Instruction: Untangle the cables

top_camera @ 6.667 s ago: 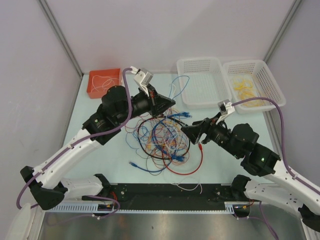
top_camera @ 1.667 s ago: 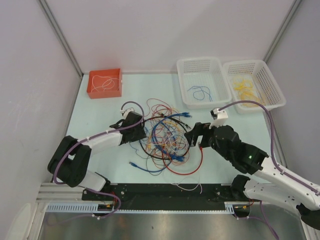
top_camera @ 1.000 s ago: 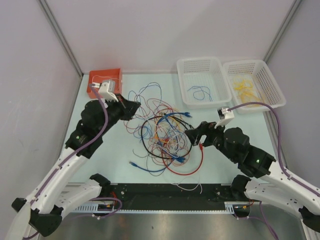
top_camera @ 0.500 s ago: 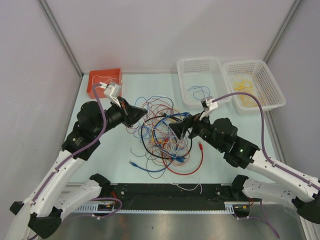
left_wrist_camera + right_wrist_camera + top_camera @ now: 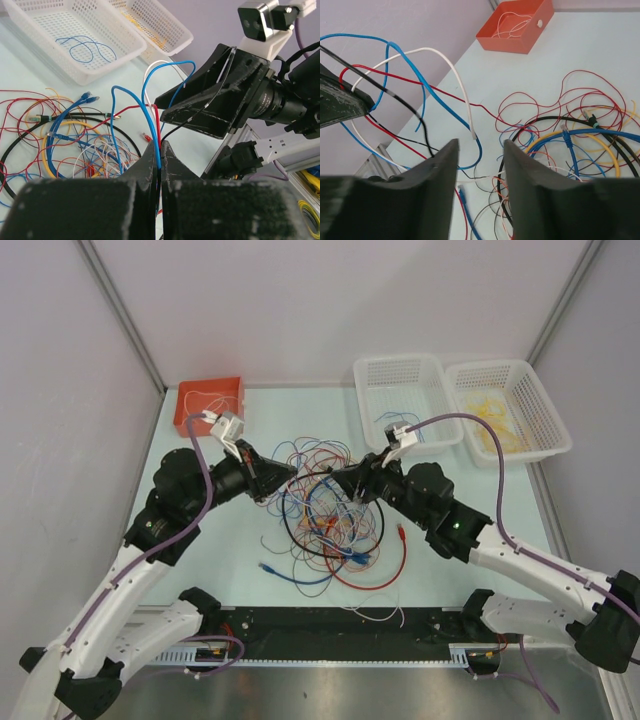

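Observation:
A tangle of thin cables (image 5: pixel 330 520) in red, blue, orange, white, yellow and black lies mid-table. My left gripper (image 5: pixel 285 472) is shut on a bunch of them: blue, red and black strands (image 5: pixel 159 150) run up from between its tips, and a white one (image 5: pixel 155 65) loops above. It holds them lifted over the pile's left side. My right gripper (image 5: pixel 340 480) is open and empty, close opposite the left one. In the right wrist view (image 5: pixel 480 147) the lifted white strand's end (image 5: pixel 470 127) hangs just ahead of its tips.
An orange bin (image 5: pixel 208 405) with a white wire stands back left. Two white baskets stand back right: one (image 5: pixel 400 400) holds a blue wire (image 5: pixel 85 47), the other (image 5: pixel 507 405) yellow wires. A loose blue plug cable (image 5: pixel 290 575) and a red loop (image 5: pixel 395 565) lie near the front.
My right gripper has moved left and farther back over the pile, up to the strands that my left gripper holds. The left gripper has shifted slightly right, still shut on them.

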`<state>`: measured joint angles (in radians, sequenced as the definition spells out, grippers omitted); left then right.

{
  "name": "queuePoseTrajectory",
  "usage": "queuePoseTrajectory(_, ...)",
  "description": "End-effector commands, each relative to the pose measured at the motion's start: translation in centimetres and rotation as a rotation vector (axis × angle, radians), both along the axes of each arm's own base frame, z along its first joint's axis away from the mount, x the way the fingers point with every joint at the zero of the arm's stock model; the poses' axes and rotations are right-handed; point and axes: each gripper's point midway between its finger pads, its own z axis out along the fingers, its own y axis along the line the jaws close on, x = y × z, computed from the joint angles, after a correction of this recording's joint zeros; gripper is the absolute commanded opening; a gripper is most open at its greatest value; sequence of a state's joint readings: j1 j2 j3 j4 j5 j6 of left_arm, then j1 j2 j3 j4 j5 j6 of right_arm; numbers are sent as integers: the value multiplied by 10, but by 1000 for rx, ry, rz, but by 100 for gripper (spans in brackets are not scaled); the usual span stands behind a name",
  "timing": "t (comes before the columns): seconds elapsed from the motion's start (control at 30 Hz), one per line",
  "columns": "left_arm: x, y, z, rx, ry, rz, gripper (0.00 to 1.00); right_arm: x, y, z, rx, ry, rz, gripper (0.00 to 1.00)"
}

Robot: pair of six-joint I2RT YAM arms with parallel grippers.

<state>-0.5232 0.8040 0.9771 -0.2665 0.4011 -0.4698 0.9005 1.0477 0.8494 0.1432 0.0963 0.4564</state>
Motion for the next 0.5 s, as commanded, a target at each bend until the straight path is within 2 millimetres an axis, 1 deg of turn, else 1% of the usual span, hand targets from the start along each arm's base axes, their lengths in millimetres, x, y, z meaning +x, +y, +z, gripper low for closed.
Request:
queuePoseTrajectory(0.0, -6, -1, 12, -35, -46, -28, 0, 2, 7, 39, 102, -59, 17, 38)
queuePoseTrajectory(0.03, -5, -2, 12, -35, -46, -29, 0, 4, 6, 40, 102, -61, 12, 31)
queuePoseTrajectory(0.1, -6, -2, 10, -34, -45, -31, 0, 5, 5, 38, 98, -58, 4, 26)
queuePoseTrajectory(0.17, -6, -2, 9, -33, -44, -33, 0, 6, 4, 38, 95, -58, 0, 18)
queuePoseTrajectory(0.2, -5, -2, 8, -29, -42, -28, 0, 6, 3, 40, 98, -61, -3, 10)
queuePoseTrajectory(0.23, -4, -1, 8, -26, -43, -22, 0, 6, 0, 40, 95, -60, -9, 5)
queuePoseTrajectory(0.27, -3, 0, 6, -21, -40, -15, 4, 7, -4, 42, 96, -65, -23, 0)
queuePoseTrajectory(0.3, 3, 4, 0, -5, -21, 26, 14, 6, -10, 49, 106, -77, -37, 0)
queuePoseTrajectory(0.33, 8, 9, -2, 11, -15, 64, 44, 5, -16, 47, 86, -80, -51, 0)
queuePoseTrajectory(0.37, 12, 13, -6, 27, -2, 100, 58, 9, -25, 55, 84, -92, -95, 0)
queuePoseTrajectory(0.4, 15, 20, -18, 61, 38, 143, 69, 11, -33, 60, 71, -100, -125, 0)
queuePoseTrajectory(0.43, 30, 35, -22, 84, 53, 267, 89, 11, -43, 58, 36, -92, -148, 0)
queuePoseTrajectory(0.47, 35, 44, -29, 103, 81, 328, 96, 16, -55, 71, 21, -121, -196, 0)
